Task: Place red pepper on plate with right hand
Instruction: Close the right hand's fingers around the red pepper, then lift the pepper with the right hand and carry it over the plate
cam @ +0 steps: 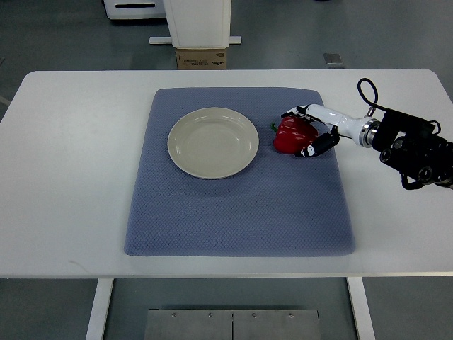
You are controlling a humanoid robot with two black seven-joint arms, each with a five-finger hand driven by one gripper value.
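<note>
right hand (311, 132) fingers closed around red pepper (291, 134) | pepper lay on blue mat (241, 205) beside empty plate (213, 142) | white worktop (71, 177), grey floor

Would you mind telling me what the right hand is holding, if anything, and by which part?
The right hand is closed around the red pepper, its fingers wrapping the body from the pepper's right side, with the pepper on the blue mat.

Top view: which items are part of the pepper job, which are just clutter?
Job:
- red pepper, on the mat right of the plate
- plate, bare
- right robot hand, fingers around the pepper

Just there:
- blue mat
- white table
- cardboard box behind the table
</note>
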